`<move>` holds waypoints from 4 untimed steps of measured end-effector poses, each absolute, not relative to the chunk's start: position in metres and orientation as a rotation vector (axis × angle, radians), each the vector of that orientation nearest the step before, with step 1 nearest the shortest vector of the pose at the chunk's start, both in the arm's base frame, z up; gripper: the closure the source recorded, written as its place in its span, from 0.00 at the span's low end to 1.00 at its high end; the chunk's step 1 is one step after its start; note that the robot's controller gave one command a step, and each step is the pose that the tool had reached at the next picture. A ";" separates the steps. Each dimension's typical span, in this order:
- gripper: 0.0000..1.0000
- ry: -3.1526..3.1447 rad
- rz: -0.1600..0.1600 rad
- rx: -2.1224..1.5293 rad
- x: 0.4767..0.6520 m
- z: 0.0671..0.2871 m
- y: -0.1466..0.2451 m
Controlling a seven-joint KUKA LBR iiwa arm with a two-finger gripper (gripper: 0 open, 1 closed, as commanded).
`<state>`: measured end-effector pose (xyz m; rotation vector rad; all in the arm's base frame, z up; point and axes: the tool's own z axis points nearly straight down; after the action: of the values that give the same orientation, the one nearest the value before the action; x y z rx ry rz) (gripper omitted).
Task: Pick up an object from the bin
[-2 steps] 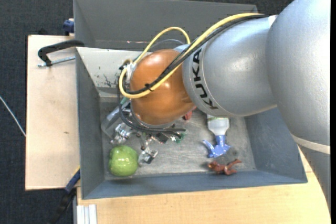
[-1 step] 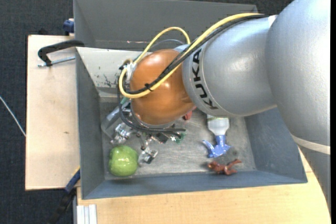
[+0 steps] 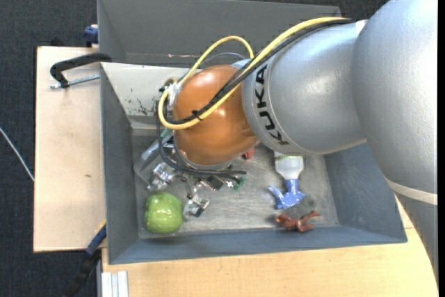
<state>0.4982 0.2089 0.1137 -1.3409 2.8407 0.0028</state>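
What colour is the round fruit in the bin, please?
The fruit is green, in the camera view.

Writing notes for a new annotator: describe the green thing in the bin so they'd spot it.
In the grey metal bin, go to the floor's lower-left corner in the view. There, below the arm's orange cover, lies a green apple-like ball. It is the only round green thing; the blue figure and reddish-brown piece lie to its right.

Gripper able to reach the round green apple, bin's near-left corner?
Probably yes: the round green apple lies uncovered beside the gripper, though corner walls of the grey metal bin crowd it.
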 end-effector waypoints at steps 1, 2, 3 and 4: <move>1.00 2.731 0.001 -1.550 0.506 0.156 0.212; 1.00 2.563 0.001 -1.801 0.504 0.185 0.213; 1.00 2.637 0.000 -1.690 0.505 0.182 0.216; 1.00 2.827 0.004 -1.364 0.504 0.177 0.208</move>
<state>0.5044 0.2079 0.1770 -1.3639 2.8274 0.0037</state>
